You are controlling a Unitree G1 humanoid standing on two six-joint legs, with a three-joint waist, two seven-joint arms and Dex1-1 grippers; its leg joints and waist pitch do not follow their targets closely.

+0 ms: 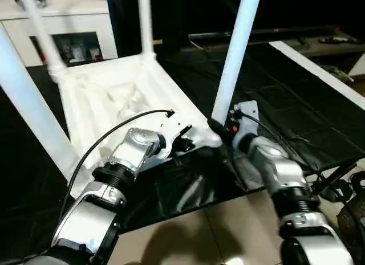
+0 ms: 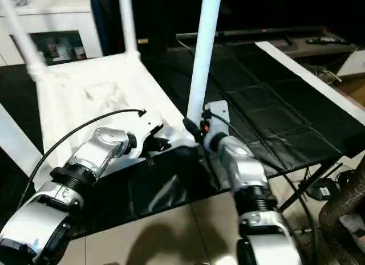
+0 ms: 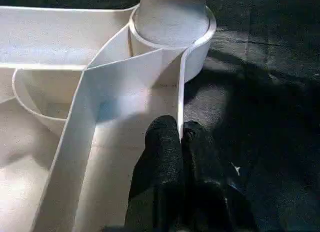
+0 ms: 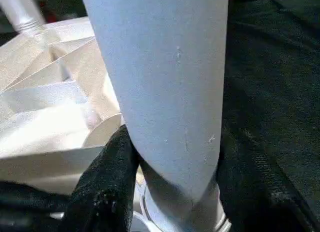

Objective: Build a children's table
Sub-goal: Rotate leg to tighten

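- Right gripper (image 4: 172,192) has its two black fingers (image 4: 102,192) set on either side of the near-right leg (image 1: 235,54), low down by the leg's foot, and it is clamped around that leg.
- Left gripper (image 3: 181,142) is pinched together, its fingertips squeezing a thin upright rib (image 3: 179,87) of the table's underside frame, just beside the round socket (image 3: 172,30) that the same leg stands in.
- Upside down on a black sheet (image 1: 296,117) lies the children's table (image 1: 114,100), its ribbed underside facing up and its white legs pointing up towards the ceiling.
- Both silver forearms reach in from the near side and meet at the table's near-right corner, the left one (image 1: 134,151) over the frame, the right one (image 1: 274,165) just outside it.
- Behind the table, on the left, stands a white cabinet (image 1: 63,25) with small things showing inside.
- Pale floor tiles (image 1: 217,236) show in front of the black sheet.
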